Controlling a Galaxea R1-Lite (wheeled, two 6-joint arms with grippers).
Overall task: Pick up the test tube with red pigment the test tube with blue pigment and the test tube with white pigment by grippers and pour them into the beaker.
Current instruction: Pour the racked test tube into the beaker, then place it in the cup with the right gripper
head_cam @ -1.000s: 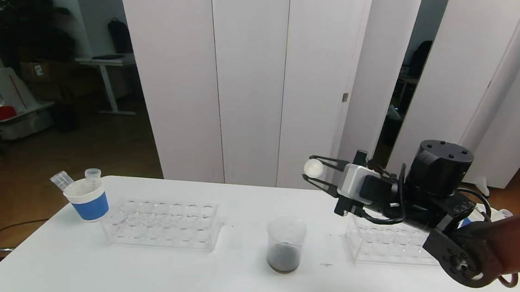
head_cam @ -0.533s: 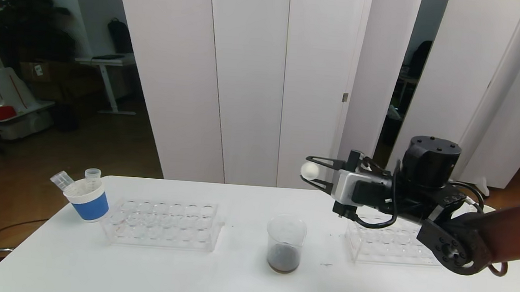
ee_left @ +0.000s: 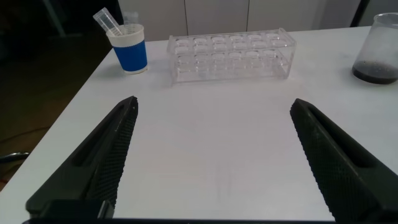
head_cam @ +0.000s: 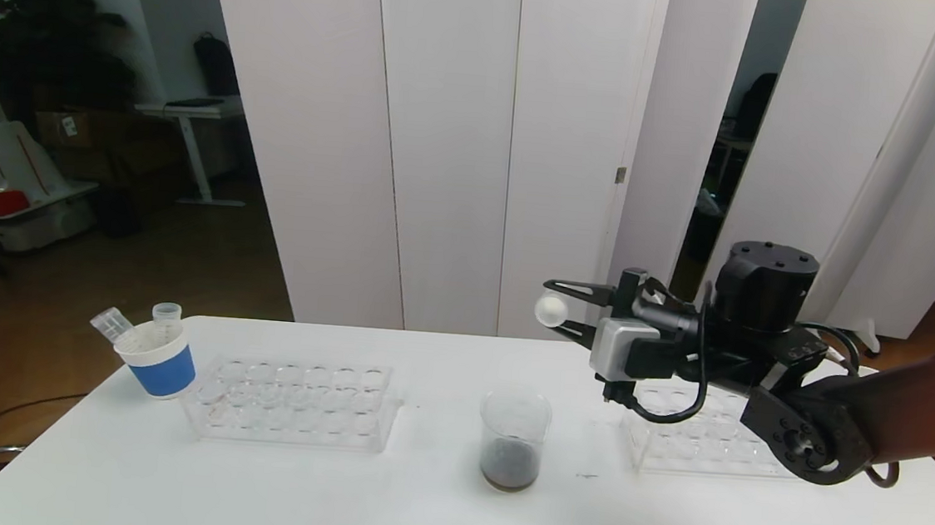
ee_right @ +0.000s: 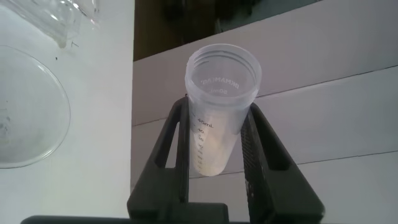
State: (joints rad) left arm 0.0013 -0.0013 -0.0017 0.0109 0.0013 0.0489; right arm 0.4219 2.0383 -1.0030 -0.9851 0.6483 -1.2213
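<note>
Head view shows our right gripper [head_cam: 556, 307] raised above the white table [head_cam: 415, 509], up and to the right of the clear wide beaker with dark liquid at its bottom [head_cam: 513, 439]. Its 2 black fingers are closed around the small clear test tube with printed graduation marks and pale whitish pigment [head_cam: 550, 310], which lies on its side with its open mouth toward the camera on the wrist. In the right wrist view we see that tube [ee_right: 219, 112] pinched between the fingers [ee_right: 177, 146], its threaded mouth open, with the beaker's rim [ee_right: 59, 99] off to one side below.

Our left gripper [ee_left: 214, 155] hangs low over the table's near left part, its 2 fingers spread wide with nothing between them. A clear plastic rack [head_cam: 294, 402] stands left of the beaker, and a white paper cup with a blue band [head_cam: 157, 359] holding 2 clear tubes stands beyond it. Another clear rack [head_cam: 699, 443] sits under the right arm.
</note>
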